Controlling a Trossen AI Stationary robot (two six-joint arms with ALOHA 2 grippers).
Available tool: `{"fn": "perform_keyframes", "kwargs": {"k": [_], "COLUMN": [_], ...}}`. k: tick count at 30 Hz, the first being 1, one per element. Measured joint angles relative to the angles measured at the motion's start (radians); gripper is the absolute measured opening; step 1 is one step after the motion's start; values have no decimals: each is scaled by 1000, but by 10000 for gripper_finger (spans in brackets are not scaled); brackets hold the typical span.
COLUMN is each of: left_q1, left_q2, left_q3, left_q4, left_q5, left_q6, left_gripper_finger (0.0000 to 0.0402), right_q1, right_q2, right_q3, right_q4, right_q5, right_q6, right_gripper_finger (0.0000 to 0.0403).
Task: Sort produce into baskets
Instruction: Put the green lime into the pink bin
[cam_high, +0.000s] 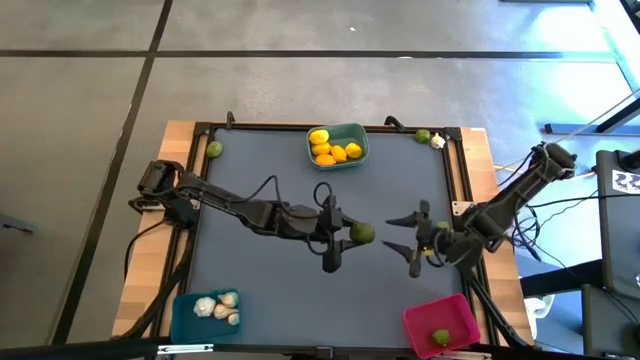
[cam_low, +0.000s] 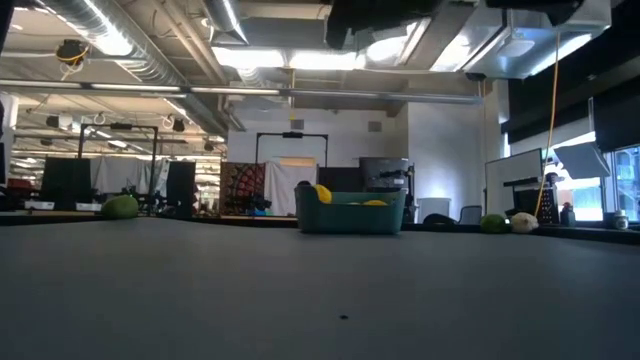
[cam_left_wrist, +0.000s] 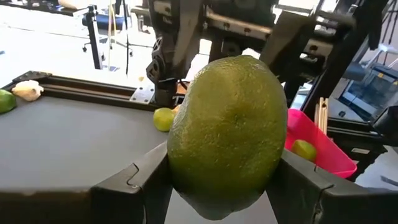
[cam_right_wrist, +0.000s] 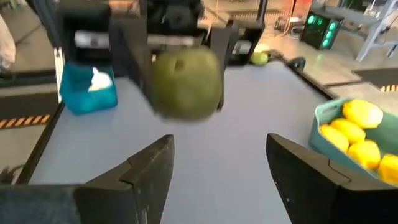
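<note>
Lime (cam_left_wrist: 227, 134) clamped in left tool (cam_high: 336, 236), right tool (cam_high: 410, 238) spread, facing it

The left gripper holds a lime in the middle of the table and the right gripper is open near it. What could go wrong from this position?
1. The left gripper grips the lime only at its sides; it may slip out and roll on the table.
2. The open right gripper faces it closely, so a handover could knock the two together.
3. The pink basket sits at the table edge; a bad drop could miss it.
</note>
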Motion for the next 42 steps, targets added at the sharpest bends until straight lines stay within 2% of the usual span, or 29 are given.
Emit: {"fn": "perform_keyframes", "kwargs": {"k": [5, 15, 27, 30, 36, 42], "left_q1": [-2, -1, -2, -1, -1, -4], "left_q2": [0, 0, 0, 0, 0, 0], "left_q3": [0, 0, 0, 0, 0, 0], "left_q4": [0, 47, 53, 52, 45, 46], "left_q5": [0, -1, 3, 1, -6, -33], "left_q6": [-20, -26, -23, -17, -12, 28], "left_gripper_finger": [212, 212, 212, 212, 212, 220], "right_q1": [-39, -119, -140, -149, -167, -167], "right_q2": [0, 49, 96, 96, 95, 95], "right_q3": [0, 0, 0, 0, 0, 0], "right_q4": [100, 254, 372, 370, 357, 355], "right_q5": [-31, -174, -224, -230, -273, -280], "right_q6": [-74, -137, -262, -263, -265, -287], "right_gripper_finger": [253, 253, 252, 237, 162, 164]}}
